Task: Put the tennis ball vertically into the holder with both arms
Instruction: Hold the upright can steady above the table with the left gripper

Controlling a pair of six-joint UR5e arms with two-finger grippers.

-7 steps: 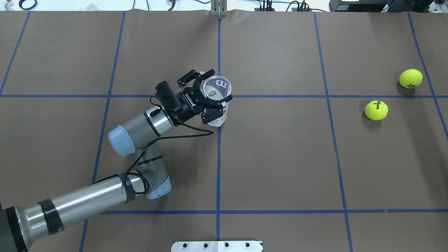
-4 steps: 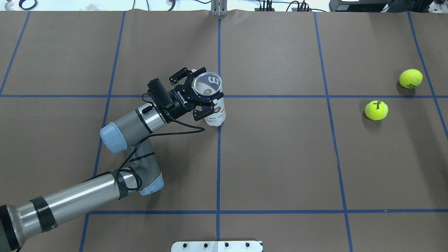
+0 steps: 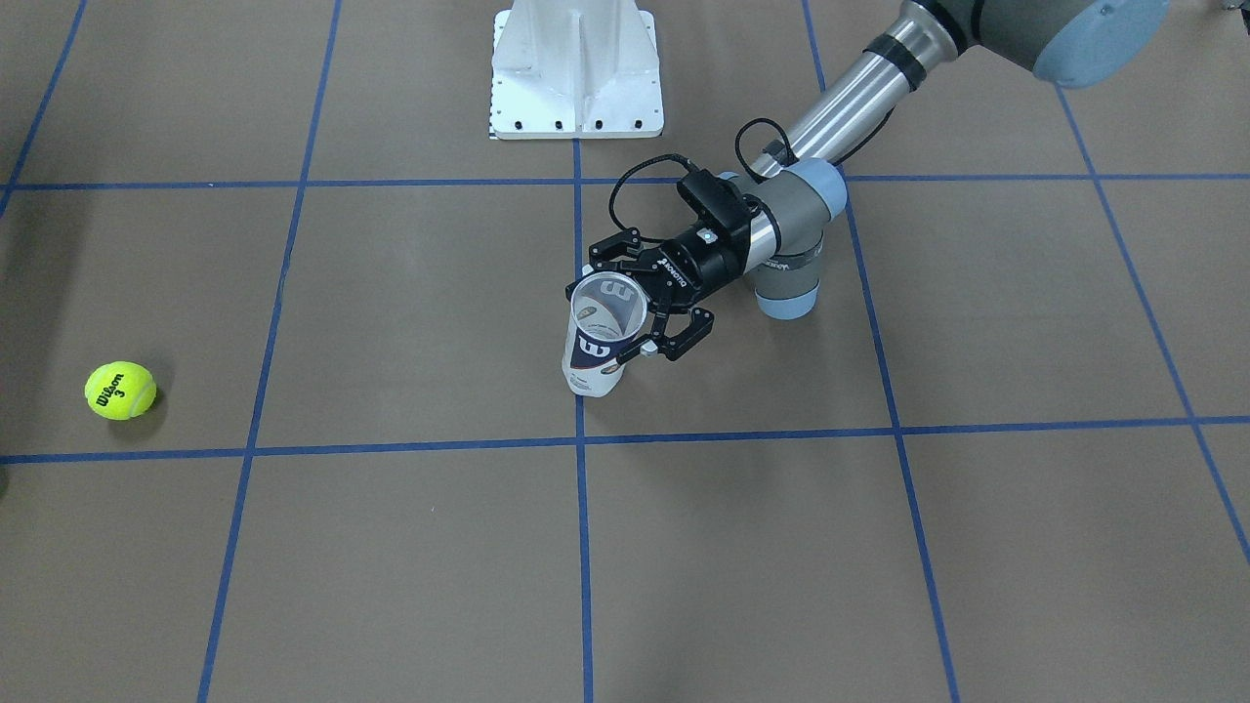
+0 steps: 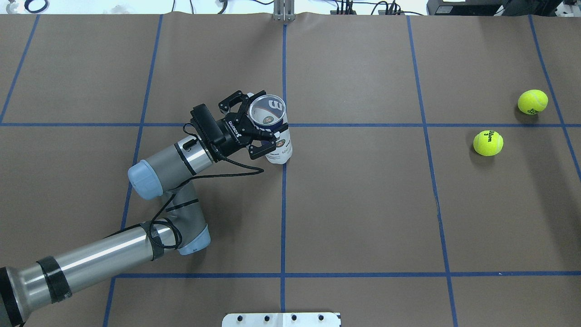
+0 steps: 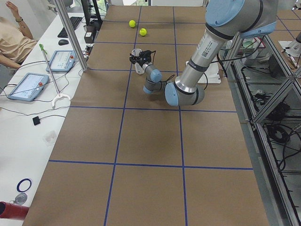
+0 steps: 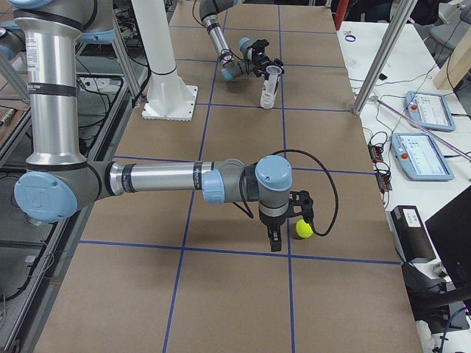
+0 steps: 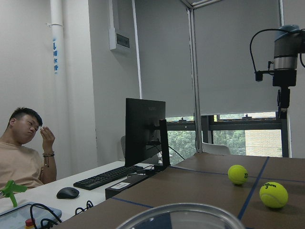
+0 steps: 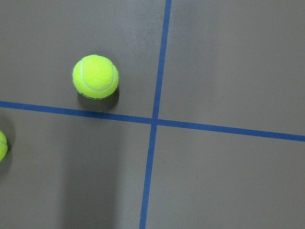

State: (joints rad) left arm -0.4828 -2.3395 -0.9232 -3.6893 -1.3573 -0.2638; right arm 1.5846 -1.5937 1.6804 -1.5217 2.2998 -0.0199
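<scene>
My left gripper (image 4: 261, 123) is open around the holder (image 4: 275, 141), a clear can with a white and navy label. The can leans, its open mouth up and its base low by the table's middle grid line. It also shows in the front view (image 3: 594, 353) with the left gripper (image 3: 623, 308) around its upper part. A tennis ball (image 4: 488, 143) printed "Wilson 3" lies far right, and a second ball (image 4: 533, 101) lies beyond it. My right gripper (image 6: 274, 241) hangs fingers-down just beside a ball (image 6: 304, 229); it is open.
The white pedestal base (image 3: 576, 73) stands at the robot's side of the table. The right wrist view shows one ball (image 8: 95, 76) by a blue grid crossing and another at the left edge. A metal post (image 4: 283, 11) stands at the far edge.
My left gripper has moved left and drawn the can's mouth with it, so the can leans more. Its base has hardly moved. The balls lie as before.
</scene>
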